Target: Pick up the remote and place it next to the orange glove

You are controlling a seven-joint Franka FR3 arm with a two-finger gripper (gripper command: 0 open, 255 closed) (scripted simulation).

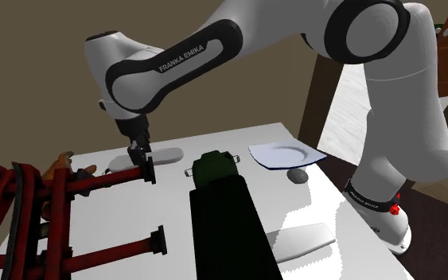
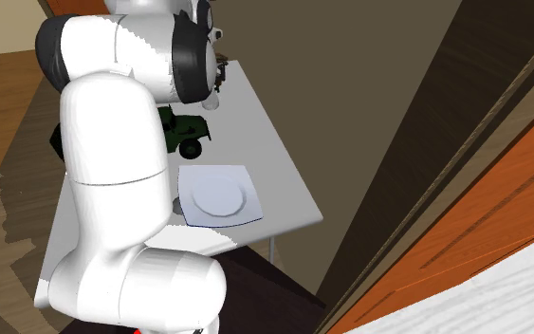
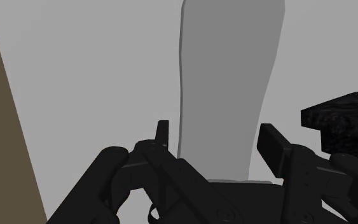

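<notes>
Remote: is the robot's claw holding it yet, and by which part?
Nothing is held. The open gripper straddles the pale grey remote across its width, with a gap at one finger. The remote lies flat on the table.

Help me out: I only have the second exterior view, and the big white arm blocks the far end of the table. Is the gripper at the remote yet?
Observer: Yes. In the wrist view the flat, pale grey, elongated remote lies between the all-black gripper's open fingers, which stand one on each side of it.
Operator: Is it lifted?
Observer: No. The shoulder view shows it lying flat on the white tabletop, right under the gripper.
Operator: Where is the orange glove?
Observer: On the same tabletop, toward the shoulder view's left of the remote, partly behind a red rack of bars.
</notes>
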